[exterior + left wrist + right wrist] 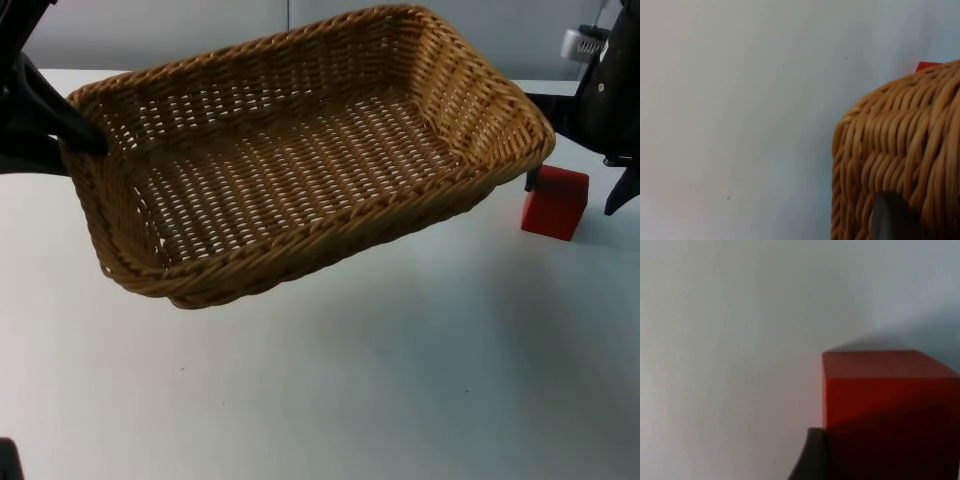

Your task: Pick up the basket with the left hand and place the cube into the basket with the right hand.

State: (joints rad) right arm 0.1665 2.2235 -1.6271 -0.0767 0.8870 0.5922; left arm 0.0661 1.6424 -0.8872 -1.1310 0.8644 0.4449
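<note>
The woven wicker basket (pixel 300 160) hangs tilted above the white table, its left rim pinched by my left gripper (pixel 88 138), which is shut on it. In the left wrist view the basket's wall (pixel 900 150) looms close, with a dark fingertip (pixel 892 217) against the weave and a sliver of the red cube (pixel 927 65) beyond. The red cube (pixel 555 203) rests on the table just past the basket's right corner. My right gripper (pixel 573 195) is open and straddles the cube, one finger on each side. Up close, the cube (pixel 885 400) sits beside one fingertip (pixel 812 455).
The basket's right corner (pixel 530 140) overhangs close to the cube and the right arm. The grey partition wall (pixel 150 30) runs along the table's far edge. Bare white table (pixel 400 380) stretches across the front.
</note>
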